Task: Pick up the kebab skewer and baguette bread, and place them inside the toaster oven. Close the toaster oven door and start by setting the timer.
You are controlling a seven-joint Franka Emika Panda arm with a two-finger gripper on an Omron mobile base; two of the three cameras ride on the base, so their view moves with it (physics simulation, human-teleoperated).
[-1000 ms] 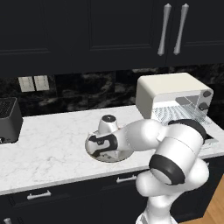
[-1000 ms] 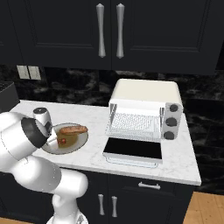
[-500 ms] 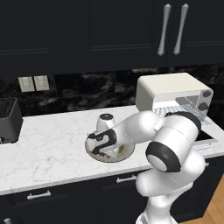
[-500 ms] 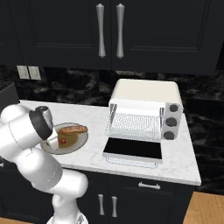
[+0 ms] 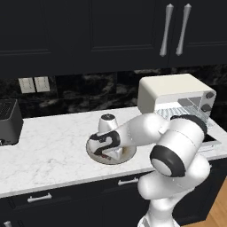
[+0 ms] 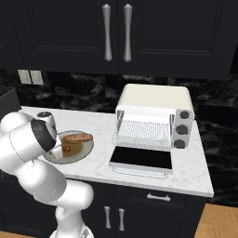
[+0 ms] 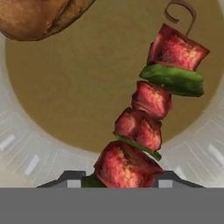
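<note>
**Gripper down on the plate, fingers flanking the kebab skewer**

The gripper (image 7: 118, 180) is lowered onto a round plate (image 6: 86, 151) that sits on the white marble worktop (image 5: 48, 150), near its front edge and left of the toaster oven (image 6: 155, 118). In the hand view the two dark fingertips (image 7: 72, 178) stand on either side of the lowest meat chunk of the kebab skewer (image 7: 153, 109), close against it; whether they already press it firmly enough to hold it cannot be told. The skewer lies on the brown centre of the plate, with red meat pieces and green slices strung along it and a curled metal end at the far tip.

The baguette bread (image 6: 78, 137) lies on the same plate, along its back rim, just beside the skewer but apart from the fingers; in the hand view a rounded end of it shows at the upper left corner (image 7: 41, 17).

The toaster oven stands on the right part of the worktop against the dark backsplash. The toaster oven door (image 6: 142, 159) is folded down flat toward the front edge, and the wire rack (image 6: 142, 131) inside is bare. Three dark knobs (image 6: 182, 129) run down its right side. A black toaster (image 5: 9, 122) sits at the far left end of the worktop.
</note>
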